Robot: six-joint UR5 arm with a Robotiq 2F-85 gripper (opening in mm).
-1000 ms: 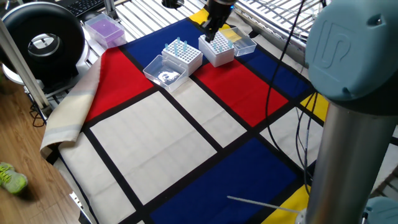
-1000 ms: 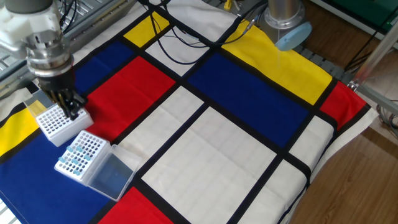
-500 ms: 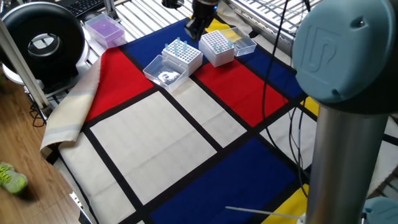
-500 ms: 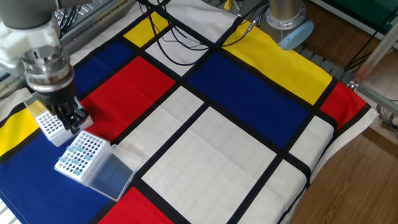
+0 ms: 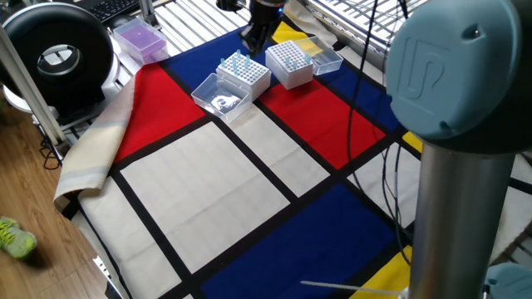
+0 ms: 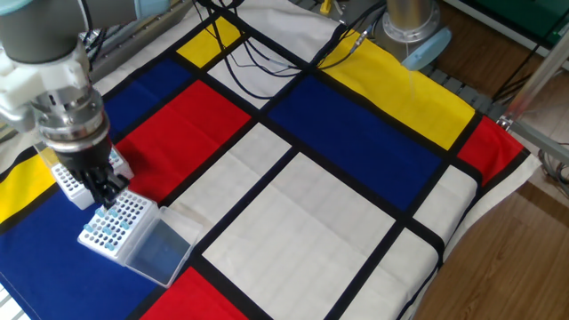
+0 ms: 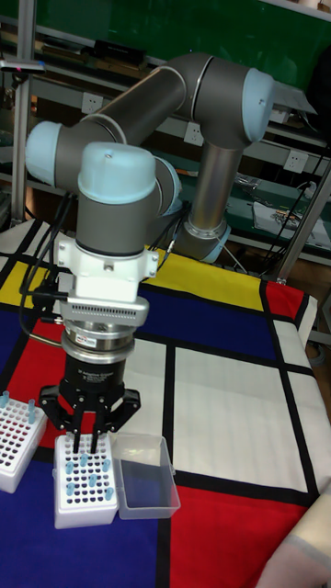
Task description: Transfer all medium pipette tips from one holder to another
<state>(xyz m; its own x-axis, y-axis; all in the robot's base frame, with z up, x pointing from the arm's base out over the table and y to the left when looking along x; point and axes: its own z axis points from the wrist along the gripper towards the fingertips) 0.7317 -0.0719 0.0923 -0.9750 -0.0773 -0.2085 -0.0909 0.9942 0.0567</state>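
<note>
Progress looks partial, judged from how the tips are spread. The jaws hang directly over the lidded holder, their fingertips drawn close together just above its top. Whether a tip is pinched between them is too small to tell. Directly beneath and just outward of the jaws, most of the medium pipette tips stand in that holder, grouped toward one end, and the rest of its holes look bare. Its clear lid lies open flat on the far side from the second holder. The second holder sits right beside the jaws, close against the first. From the two fixed views its grid looks mostly vacant, though in the tall fixed view a couple of pale-blue tips seem to stand along its edge. With tips apparently in both holders, the transfer is probably not finished. The pictures alone do not settle which holder is giving and which is receiving. The rest of the checked cloth on the surface carries nothing that belongs to the job.
</note>
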